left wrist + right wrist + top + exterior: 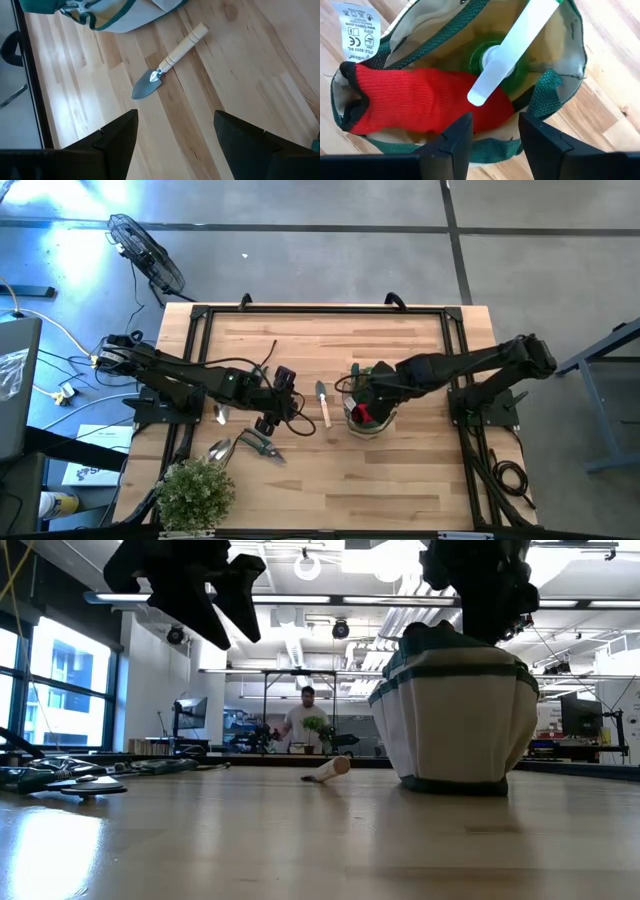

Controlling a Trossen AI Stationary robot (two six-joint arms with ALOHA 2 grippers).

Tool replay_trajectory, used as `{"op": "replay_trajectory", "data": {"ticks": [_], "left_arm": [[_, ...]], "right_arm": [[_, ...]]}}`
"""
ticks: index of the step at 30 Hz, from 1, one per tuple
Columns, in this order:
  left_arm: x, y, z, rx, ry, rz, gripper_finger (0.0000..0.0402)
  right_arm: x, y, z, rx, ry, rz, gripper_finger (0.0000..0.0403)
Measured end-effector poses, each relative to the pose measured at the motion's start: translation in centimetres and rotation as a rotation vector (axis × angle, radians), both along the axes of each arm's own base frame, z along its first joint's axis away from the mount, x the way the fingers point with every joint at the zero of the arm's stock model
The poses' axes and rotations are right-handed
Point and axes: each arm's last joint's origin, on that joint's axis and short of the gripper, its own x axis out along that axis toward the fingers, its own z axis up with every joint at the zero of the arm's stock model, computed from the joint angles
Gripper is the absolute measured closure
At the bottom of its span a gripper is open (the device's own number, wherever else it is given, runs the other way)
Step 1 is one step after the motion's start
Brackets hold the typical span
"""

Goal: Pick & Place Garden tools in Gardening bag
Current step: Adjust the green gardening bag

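The gardening bag (368, 418) stands upright on the table right of centre; it also shows in the low view (460, 710). Inside lie a red knitted piece (415, 107) and a green spray bottle (495, 60) with a white trigger. My right gripper (495, 135) is open and empty just over the bag's mouth. A wooden-handled trowel (167, 65) lies flat on the table left of the bag. My left gripper (175, 117) is open and empty, above the table left of the trowel (322, 402). Green-handled pruners (262, 445) and silver scoops (220, 450) lie near the front left.
A bushy potted plant (195, 492) stands at the near left corner. A black frame (200, 315) runs around the table's edges. Bare wood lies in front of and behind the bag. A person (305, 720) stands far off in the room.
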Motion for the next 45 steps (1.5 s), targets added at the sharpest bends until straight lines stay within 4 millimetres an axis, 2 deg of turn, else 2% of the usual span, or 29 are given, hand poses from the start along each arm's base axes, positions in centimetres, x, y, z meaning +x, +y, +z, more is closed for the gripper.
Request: {"op": "replay_trajectory", "data": {"ticks": [11,21,28,33,39,42,45], "left_arm": [[0.0,0.0,0.0,-0.003,0.000,0.000,0.0149],[-0.1,0.0,-0.1,-0.021,0.018,-0.005,0.0149],[-0.5,0.1,-1.5,-0.026,0.044,0.013,0.0149],[-0.4,0.0,-2.0,-0.030,0.028,0.012,0.0149],[-0.3,0.0,-1.9,-0.031,0.022,0.012,0.0149],[-0.3,0.0,-1.9,-0.032,0.019,0.013,0.0149],[-0.3,0.0,-1.9,-0.029,0.016,0.014,0.0149]], "right_arm": [[-0.6,0.4,-0.1,0.094,0.040,-0.204,0.0257],[-0.9,0.6,-0.2,0.189,0.081,-0.254,0.0308],[-1.0,1.6,-0.2,0.296,0.112,-0.224,0.0324],[-0.7,1.3,-0.1,0.241,0.079,-0.153,0.0325],[0.7,1.1,0.1,0.196,-0.054,0.035,0.0328],[0.7,1.1,0.1,0.187,-0.048,0.082,0.0348],[0.3,1.1,0.0,0.176,-0.010,0.104,0.0385]]}}
